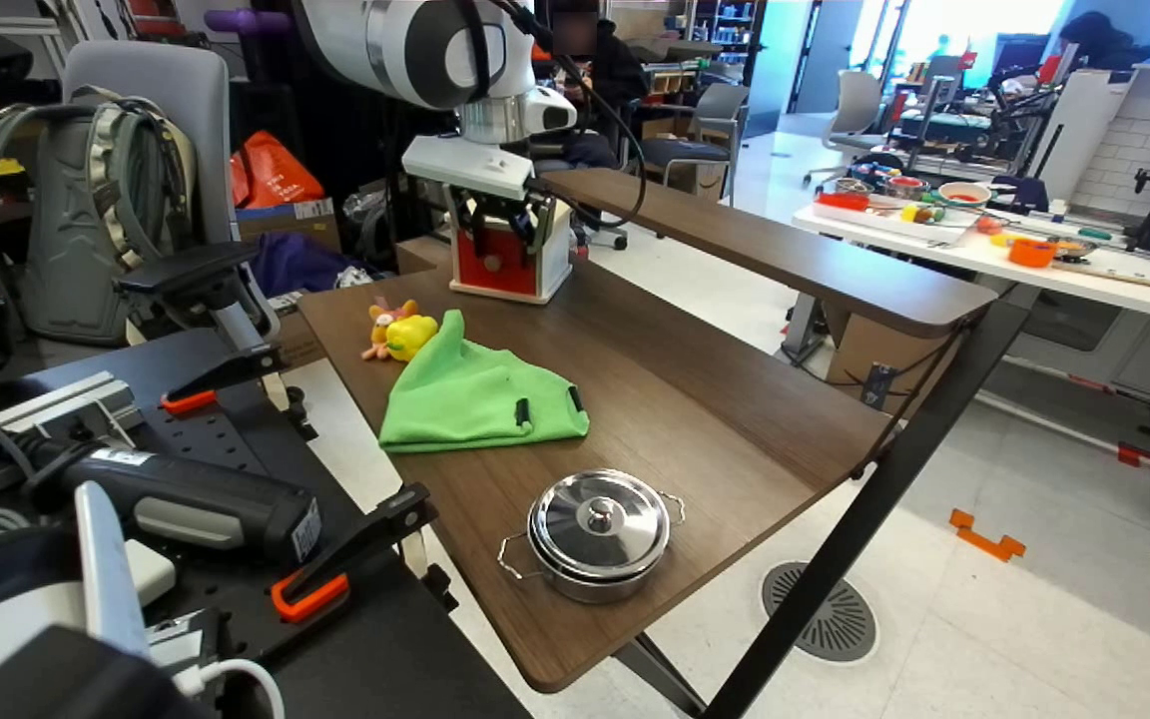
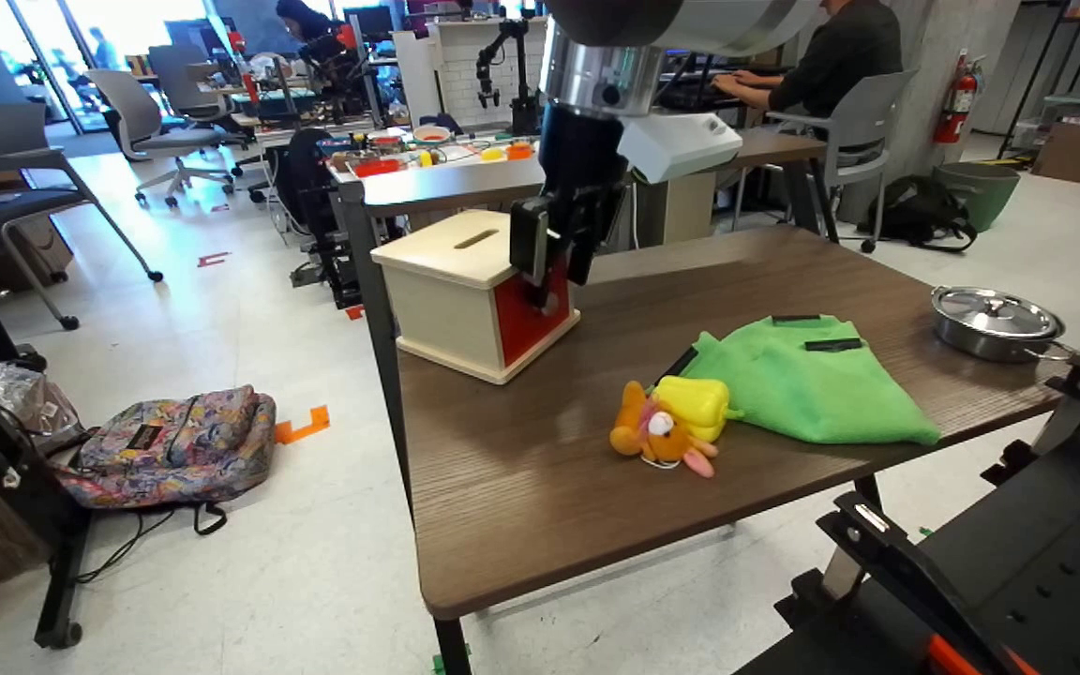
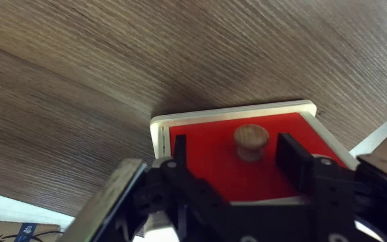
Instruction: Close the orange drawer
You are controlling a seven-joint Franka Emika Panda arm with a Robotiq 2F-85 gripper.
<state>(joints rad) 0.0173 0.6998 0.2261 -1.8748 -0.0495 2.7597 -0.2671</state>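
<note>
Your gripper (image 3: pixel 232 144) hangs at the front of the orange drawer (image 3: pixel 220 164), its fingers (image 3: pixel 294 158) well apart: in the wrist view a tip stands toward nine o'clock of the wooden knob (image 3: pixel 251 136) and a tip toward three, with orange showing in both gaps. You can't tell from here whether either tip touches the orange face; the dark linkage hides parts of it. In an exterior view the drawer looks flush with its cabinet (image 2: pixel 442 314), but your fingers cover some of the upper edge and part of the knob. Your arm (image 1: pixel 435 45) runs out of frame at twelve o'clock in both exterior views. Toward four o'clock of the cabinet in an exterior view, a plush toy (image 2: pixel 657 436) overlaps a yellow pepper (image 2: pixel 695 403), so you can't make out whether they touch. A cardboard box (image 3: pixel 10 229) at eight o'clock in the wrist view is cut off below.
</note>
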